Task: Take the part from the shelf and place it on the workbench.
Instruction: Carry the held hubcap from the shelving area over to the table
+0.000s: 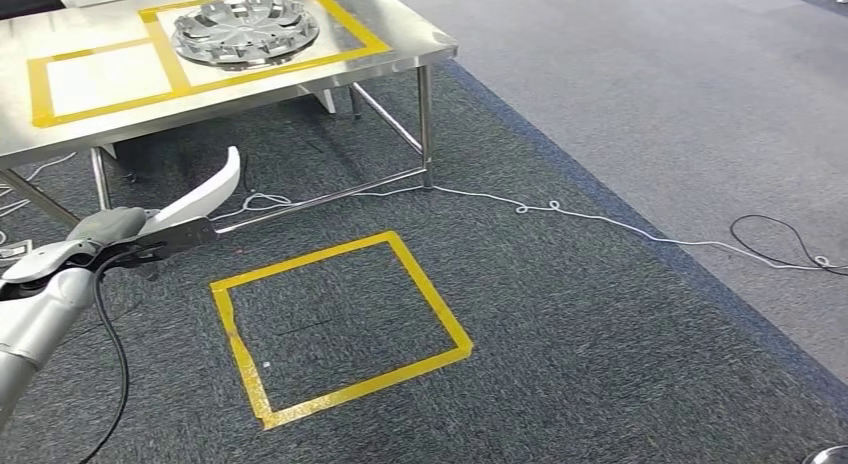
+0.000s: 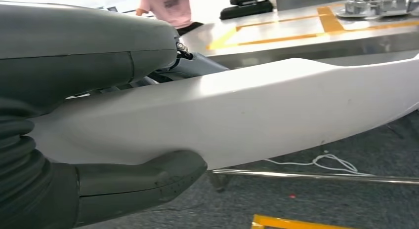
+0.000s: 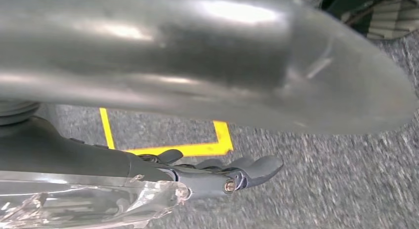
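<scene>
Now our left hand point(image 1: 120, 234) grips the white part point(image 1: 205, 196) nr the worktop point(image 1: 400, 46); right hand point(image 3: 217, 174) curled, holding nothing.

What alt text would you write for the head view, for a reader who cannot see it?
The left hand holds a white curved part above grey carpet, near a steel workbench. A silver wheel cover lies on the bench inside yellow tape, and a yellow tape square marks the floor.
</scene>
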`<state>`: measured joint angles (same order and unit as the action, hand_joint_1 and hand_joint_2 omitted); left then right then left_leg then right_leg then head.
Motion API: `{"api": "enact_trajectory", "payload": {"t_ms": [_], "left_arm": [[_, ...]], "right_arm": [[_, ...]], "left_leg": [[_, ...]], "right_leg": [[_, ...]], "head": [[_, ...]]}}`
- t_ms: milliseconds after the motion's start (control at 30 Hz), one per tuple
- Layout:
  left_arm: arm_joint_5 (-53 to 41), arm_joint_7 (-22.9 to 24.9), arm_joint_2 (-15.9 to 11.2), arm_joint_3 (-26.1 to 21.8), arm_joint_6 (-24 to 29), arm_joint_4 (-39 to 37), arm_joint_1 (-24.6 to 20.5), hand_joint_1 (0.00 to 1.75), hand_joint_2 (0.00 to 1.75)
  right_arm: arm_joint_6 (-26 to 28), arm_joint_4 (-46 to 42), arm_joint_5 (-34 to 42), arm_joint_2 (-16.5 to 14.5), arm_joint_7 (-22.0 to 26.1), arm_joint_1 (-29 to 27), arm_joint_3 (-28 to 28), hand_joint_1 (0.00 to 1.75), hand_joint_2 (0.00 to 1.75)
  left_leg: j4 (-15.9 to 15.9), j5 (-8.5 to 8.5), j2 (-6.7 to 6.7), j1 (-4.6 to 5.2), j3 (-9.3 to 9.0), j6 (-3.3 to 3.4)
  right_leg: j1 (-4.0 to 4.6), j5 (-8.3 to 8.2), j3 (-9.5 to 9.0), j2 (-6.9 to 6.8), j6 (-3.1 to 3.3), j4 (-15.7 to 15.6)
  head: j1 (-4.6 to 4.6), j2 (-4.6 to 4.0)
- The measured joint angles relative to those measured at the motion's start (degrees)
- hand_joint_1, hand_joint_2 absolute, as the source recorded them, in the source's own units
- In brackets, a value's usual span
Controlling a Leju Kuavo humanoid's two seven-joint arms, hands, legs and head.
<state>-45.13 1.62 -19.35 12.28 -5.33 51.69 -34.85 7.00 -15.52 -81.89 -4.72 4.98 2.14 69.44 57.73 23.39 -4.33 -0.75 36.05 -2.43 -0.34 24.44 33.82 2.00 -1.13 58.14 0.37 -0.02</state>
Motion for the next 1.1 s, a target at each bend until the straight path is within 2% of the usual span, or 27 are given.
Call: {"api": "enact_trajectory", "payload": {"t_ms": [67,133,167,200,233,267,333,367,433,467,533,600,633,667,700,733,767,800,833,867,900,967,1033,1100], "left_arm": [[0.0,0.0,0.0,0.0,0.0,0.0,-0.1,1.75,1.75],[0.0,0.0,0.2,0.0,-0.1,0.0,0.0,1.75,1.75],[0.0,0.0,0.2,0.0,-0.1,0.0,0.1,1.75,1.75],[0.0,0.0,0.3,0.0,-0.2,0.0,0.2,1.75,1.75],[-0.1,0.0,0.3,0.0,-0.2,0.0,0.2,1.75,1.75],[-0.2,0.0,0.3,0.0,-0.3,0.0,0.2,1.75,1.75],[-0.3,0.0,0.5,0.0,-0.3,0.0,-0.1,1.75,1.75],[-0.4,0.0,0.6,0.0,-0.3,0.0,-0.2,1.75,1.75],[-0.5,0.0,0.7,0.1,-0.3,0.0,-0.1,1.75,1.75],[-0.5,0.0,0.7,0.1,-0.3,0.0,-0.1,1.75,1.75],[-0.5,0.0,0.8,0.1,-0.3,0.0,-0.2,1.75,1.75],[-0.5,0.0,1.0,0.1,-0.3,0.0,-0.2,1.75,1.75],[-0.5,0.0,1.1,0.1,-0.3,0.0,-0.1,1.75,1.75],[-0.5,0.0,1.2,0.1,-0.3,0.0,0.0,1.75,1.75],[-0.5,0.0,1.3,0.1,-0.3,0.0,0.1,1.75,1.75],[-0.5,0.0,1.3,0.1,-0.3,0.0,0.1,1.75,1.75],[-0.5,0.0,1.3,0.1,-0.3,0.0,0.1,1.75,1.75],[-0.5,0.0,1.4,0.1,-0.3,0.0,0.0,1.75,1.75],[-0.5,0.0,1.4,0.1,-0.3,0.0,-0.1,1.75,1.75],[-0.5,0.0,1.4,0.1,-0.3,0.0,-0.2,1.75,1.75],[-0.5,0.0,1.5,0.1,-0.3,0.0,-0.2,1.75,1.75],[-0.6,0.0,1.5,0.1,-0.3,0.0,-0.2,1.75,1.75],[-0.7,0.0,1.5,0.1,-0.3,0.0,-0.4,1.75,1.75],[-0.8,-0.1,1.7,0.2,-0.4,-0.1,-0.9,1.75,1.75]], "right_arm": [[0.0,0.0,-0.1,0.0,0.0,0.0,0.0,0.00,0.00],[0.0,0.0,-0.1,0.0,0.0,-0.1,0.0,0.00,0.00],[-0.1,0.0,-0.2,0.0,0.0,-0.2,0.0,0.00,0.00],[-0.3,0.0,-0.3,-0.1,0.0,-0.2,0.0,0.00,0.00],[-0.4,0.0,-0.4,-0.1,-0.1,-0.1,0.0,0.00,0.00],[-0.6,0.0,-0.5,-0.2,-0.1,-0.1,0.0,0.00,0.00],[-0.7,0.0,-0.8,-0.2,-0.1,-0.1,0.0,0.00,0.00],[-0.8,0.0,-0.9,-0.2,-0.1,-0.1,0.0,0.00,0.00],[-0.8,0.0,-1.1,-0.2,-0.2,-0.1,0.0,0.00,0.00],[-0.8,0.0,-1.2,-0.2,-0.2,0.0,0.0,0.00,0.00],[-0.7,0.0,-1.3,-0.2,-0.2,0.0,0.0,0.00,0.00],[-0.7,0.0,-1.3,-0.3,-0.2,0.0,0.0,0.00,0.00],[-0.7,0.0,-1.3,-0.3,-0.2,-0.1,0.0,0.00,0.00],[-0.7,0.0,-1.3,-0.3,-0.2,-0.2,0.0,0.00,0.00],[-0.7,0.0,-1.3,-0.3,-0.2,-0.2,0.0,0.00,0.00],[-0.7,0.0,-1.3,-0.3,-0.2,-0.2,0.0,0.00,0.00],[-0.7,0.0,-1.3,-0.3,-0.2,-0.2,0.0,0.00,0.00],[-0.7,0.0,-1.3,-0.3,-0.2,-0.2,0.0,0.00,0.00],[-0.7,0.0,-1.3,-0.3,-0.2,-0.2,0.0,0.00,0.00],[-0.7,0.0,-1.3,-0.4,-0.2,-0.2,0.0,0.00,0.00],[-0.8,0.0,-1.3,-0.4,-0.2,-0.2,0.0,0.00,0.00],[-1.2,0.0,-1.2,-0.4,-0.6,-0.1,0.0,0.00,0.00],[-2.2,0.0,-1.1,-0.5,-1.4,0.0,0.0,0.00,0.00],[-3.2,0.0,-1.1,-0.5,-2.3,0.0,0.0,0.00,0.00]], "left_leg": [[5.5,3.44,2.28,0.11,2.50,-0.34],[12.7,6.64,3.16,0.09,5.70,-0.64],[14.5,6.94,3.27,0.08,6.44,-0.75],[14.2,6.16,3.40,0.08,6.13,-0.80],[11.8,4.51,3.72,0.08,4.73,-0.81],[7.9,2.54,4.59,0.09,2.58,-0.78],[1.1,0.36,6.53,0.37,-1.06,-0.38],[-0.6,0.14,7.06,0.50,-1.82,0.00],[-1.0,0.18,6.34,0.59,-1.73,1.01],[-1.0,0.10,5.89,0.51,-1.67,1.35],[-1.1,-0.12,5.02,0.23,-1.66,2.02],[-1.2,-0.19,4.08,0.12,-1.61,2.40],[-1.1,-0.20,3.55,0.13,-1.58,2.46],[-1.1,-0.21,3.00,0.15,-1.57,2.48],[-1.1,-0.22,2.43,0.15,-1.60,2.47],[-1.1,-0.22,1.88,0.12,-1.65,2.42],[-1.1,-0.22,1.31,0.06,-1.71,2.32],[-1.0,-0.21,0.77,0.06,-1.71,2.12],[-0.9,-0.22,0.23,0.06,-1.59,1.86],[-0.9,-0.32,-0.26,0.06,-1.40,1.50],[-0.9,-0.48,-0.69,0.03,-1.20,1.10],[-1.2,-0.77,-1.23,-0.18,-0.95,0.35],[0.4,0.54,0.18,-0.13,-0.09,-0.16],[6.6,4.08,2.49,0.01,2.76,-0.47]], "right_leg": [[-0.04,-0.17,0.01,-1.08,0.42,-0.3],[0.02,-0.16,0.06,-2.22,0.53,-0.3],[0.03,-0.14,0.07,-2.81,0.54,-0.3],[0.02,-0.12,0.07,-3.38,0.51,-0.3],[0.01,-0.08,0.02,-3.94,0.45,-0.2],[0.03,-0.01,-0.05,-4.46,0.33,-0.2],[0.40,0.22,-0.05,-5.39,-0.13,0.1],[0.60,0.32,-0.05,-5.83,-0.40,0.2],[0.78,0.39,-0.14,-6.82,-0.88,0.1],[0.71,0.62,-0.14,-6.86,-1.17,0.2],[0.51,2.63,1.08,-5.18,-1.80,3.1],[0.34,6.41,4.60,-2.93,-2.22,10.7],[0.31,7.97,6.57,-2.48,-2.28,14.8],[0.30,8.59,7.92,-2.29,-2.28,17.3],[0.30,7.98,8.19,-2.19,-2.21,17.6],[0.26,6.35,7.32,-2.01,-2.12,15.4],[0.15,4.07,5.53,-1.53,-2.04,11.5],[-0.03,2.19,3.46,-0.43,-1.99,7.2],[-0.23,1.01,1.76,0.57,-1.92,3.8],[-0.35,0.50,0.75,1.34,-1.82,1.7],[-0.37,0.55,0.38,1.71,-1.60,0.9],[-0.30,0.29,0.40,0.97,-0.85,0.6],[-0.38,-0.05,0.37,0.33,-0.09,0.2],[-0.29,-0.19,0.40,-0.28,0.28,0.1]], "head": [[-0.31,0.00],[-0.40,0.00],[-0.42,0.00],[-0.40,0.00],[-0.42,0.00],[-0.42,0.00],[-0.48,0.00],[-0.45,0.00],[-0.32,0.00],[-0.27,0.00],[-0.07,0.00],[0.25,0.00],[0.33,0.00],[0.34,0.00],[0.33,0.00],[0.33,0.00],[0.33,0.00],[0.35,0.00],[0.33,0.00],[0.33,0.00],[0.32,0.00],[0.32,0.00],[0.02,0.00],[-0.36,0.00]]}}
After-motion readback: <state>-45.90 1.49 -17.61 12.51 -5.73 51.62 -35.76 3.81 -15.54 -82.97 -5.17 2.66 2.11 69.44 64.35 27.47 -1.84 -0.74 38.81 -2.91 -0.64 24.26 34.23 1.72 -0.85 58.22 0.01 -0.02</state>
